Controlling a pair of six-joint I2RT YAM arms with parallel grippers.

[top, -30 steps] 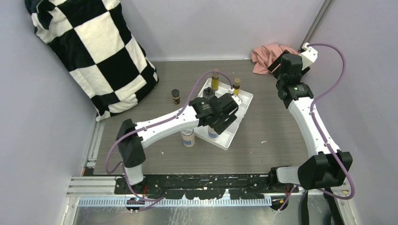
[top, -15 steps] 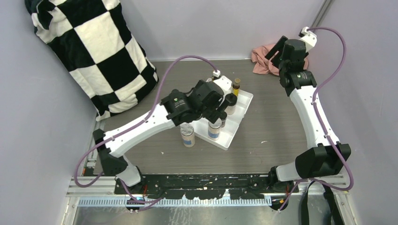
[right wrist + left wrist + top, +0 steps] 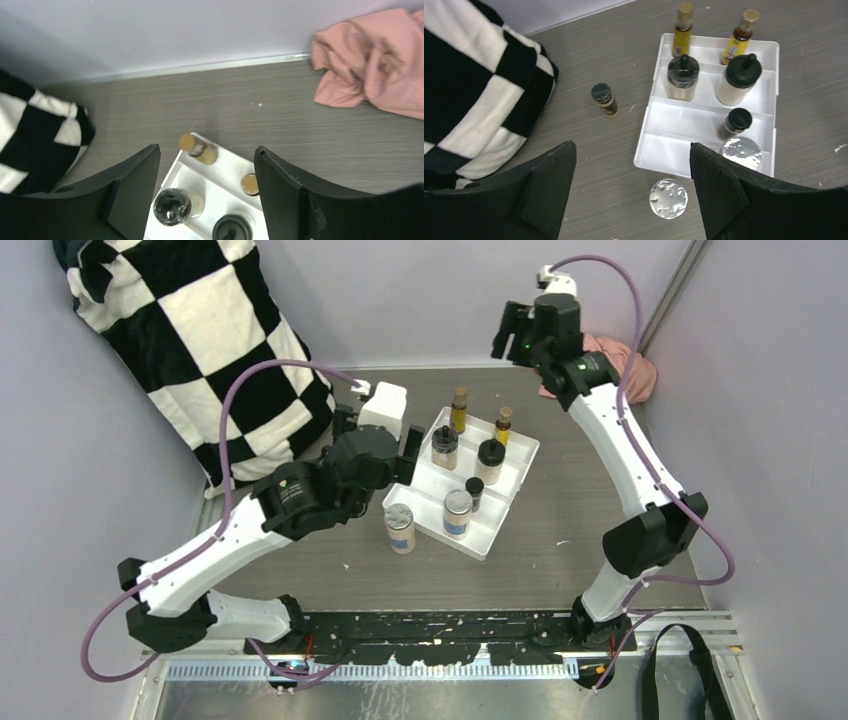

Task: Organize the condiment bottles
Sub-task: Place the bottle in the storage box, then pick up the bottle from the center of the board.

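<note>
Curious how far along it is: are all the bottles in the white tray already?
No, a small dark-capped bottle and a silver-lidded jar stand on the table outside the tray.

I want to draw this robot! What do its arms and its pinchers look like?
Both the left arm and the right arm have smooth white shells with chunky black joints. A purple cable loops along each one. A small green light glows near the right wrist. The left gripper and the right gripper each have two flat, matte black fingers.
</note>
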